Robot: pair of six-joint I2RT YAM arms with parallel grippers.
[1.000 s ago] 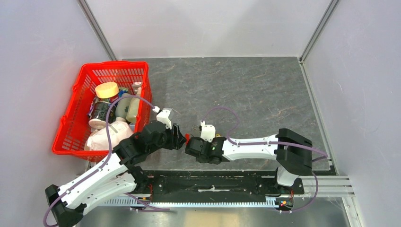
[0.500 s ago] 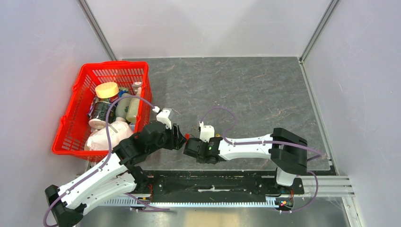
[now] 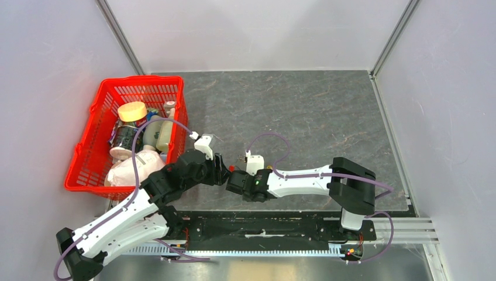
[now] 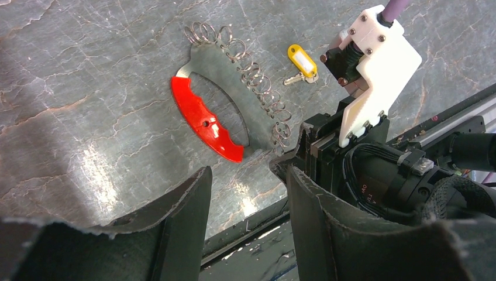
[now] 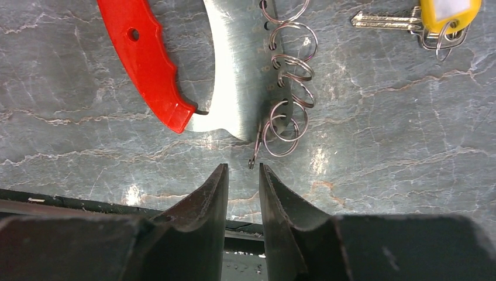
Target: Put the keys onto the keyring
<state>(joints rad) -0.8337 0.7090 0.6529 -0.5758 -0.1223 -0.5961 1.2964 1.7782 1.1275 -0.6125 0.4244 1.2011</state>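
At far left the red basket (image 3: 88, 167) of clutter is out of play. The left gripper (image 4: 245, 175) hovers well above the table (image 4: 88, 70), jaws fairly wide and empty. Just ahead of it the keyring (image 4: 257, 88) lies flat: a chain of silvery split rings running along a curved steel plate (image 4: 228, 73) with a red handle (image 4: 206, 120). The right gripper (image 5: 243, 172) faces the chain's end ring (image 5: 279, 132), jaws narrowed to a slit with nothing between them, tips just short of it. Further right the key (image 5: 383, 21), on a yellow tag (image 5: 447, 12), lies beside the chain, clear of both sets of fingers and untouched. My read: the step in hand is securing the end ring, and threading is not started. Next move calls for a clean pinch on that thin ring edge without skating it, probably with the left pinning the plate, then fetching the key.
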